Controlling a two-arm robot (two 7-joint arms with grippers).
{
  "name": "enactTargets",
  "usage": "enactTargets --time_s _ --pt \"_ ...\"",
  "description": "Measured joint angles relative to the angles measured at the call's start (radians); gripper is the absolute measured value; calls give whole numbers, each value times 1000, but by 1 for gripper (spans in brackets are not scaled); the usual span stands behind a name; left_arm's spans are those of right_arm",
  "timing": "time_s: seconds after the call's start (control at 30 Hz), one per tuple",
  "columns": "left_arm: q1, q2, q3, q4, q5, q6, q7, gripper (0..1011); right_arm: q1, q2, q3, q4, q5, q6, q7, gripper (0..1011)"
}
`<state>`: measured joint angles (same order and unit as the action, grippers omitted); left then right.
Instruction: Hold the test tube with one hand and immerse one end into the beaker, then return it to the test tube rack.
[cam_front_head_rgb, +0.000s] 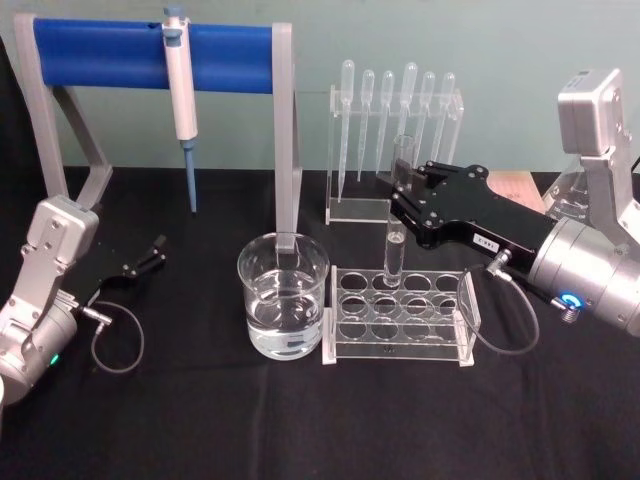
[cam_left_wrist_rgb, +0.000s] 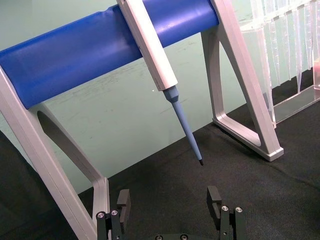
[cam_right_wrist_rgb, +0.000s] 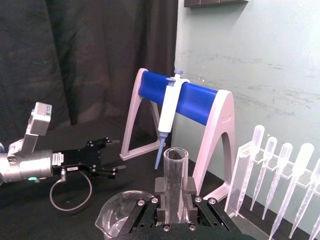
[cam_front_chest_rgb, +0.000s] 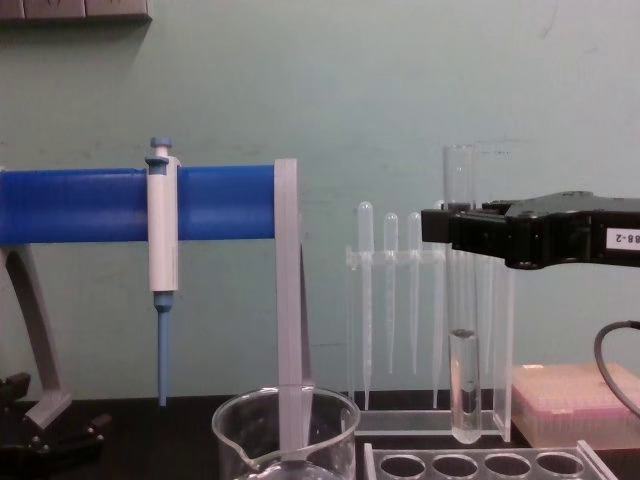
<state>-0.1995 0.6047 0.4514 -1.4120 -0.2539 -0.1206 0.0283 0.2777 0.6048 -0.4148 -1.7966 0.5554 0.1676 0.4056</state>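
The test tube (cam_front_head_rgb: 394, 250) hangs upright, with a little clear liquid in its lower end. My right gripper (cam_front_head_rgb: 401, 196) is shut on its upper part, just under the open rim (cam_right_wrist_rgb: 176, 155). In the chest view the tube's (cam_front_chest_rgb: 460, 330) round bottom sits just above the clear tube rack (cam_front_chest_rgb: 480, 463), and the right gripper (cam_front_chest_rgb: 456, 226) reaches in from the right. The beaker (cam_front_head_rgb: 283, 300), partly filled with water, stands left of the rack (cam_front_head_rgb: 400, 318). Far to the left, my left gripper (cam_front_head_rgb: 152, 255) rests open and low over the black table, holding nothing; its fingers (cam_left_wrist_rgb: 215, 197) stand well apart.
A grey stand with a blue bar (cam_front_head_rgb: 150, 50) holds a white-and-blue micropipette (cam_front_head_rgb: 184, 100) behind the beaker. Behind the tube rack is a clear holder with several plastic pipettes (cam_front_head_rgb: 395, 100). A pink box (cam_front_chest_rgb: 575, 400) sits at the right. Cable loops hang from both wrists.
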Motion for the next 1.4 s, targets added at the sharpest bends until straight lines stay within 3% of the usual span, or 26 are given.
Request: enactTargets --time_s 1.4 --pt "0 0 0 0 0 0 0 1000 3 1 -2 1 4 6 1 225"
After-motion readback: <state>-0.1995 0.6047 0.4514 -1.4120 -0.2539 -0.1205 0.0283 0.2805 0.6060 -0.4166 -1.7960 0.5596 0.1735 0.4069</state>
